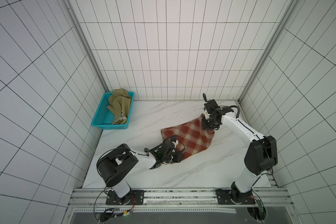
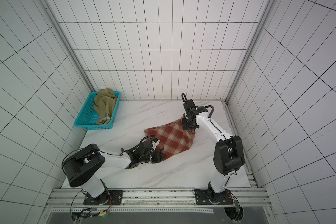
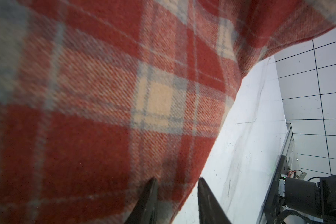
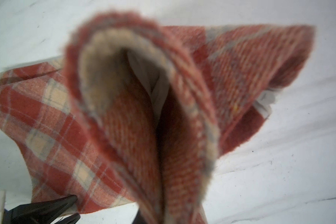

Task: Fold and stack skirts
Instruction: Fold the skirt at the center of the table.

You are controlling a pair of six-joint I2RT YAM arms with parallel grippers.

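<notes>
The plaid skirt (image 1: pixel 192 137) lies diagonally on the desk (image 1: pixel 202 170), its far corner lifted and pinched in the closed right fingers (image 4: pixel 45 210), its near hem between the left fingers (image 3: pixel 148 201), where I cannot tell a grip.

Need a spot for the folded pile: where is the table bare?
Bare marble: the near strip of the table between the arm bases, and the stretch between the teal basket and the plaid skirt. Crowded: centre-right, where the right tool holds that skirt and the left tool is at its near edge; the basket holds the olive skirt.
</notes>
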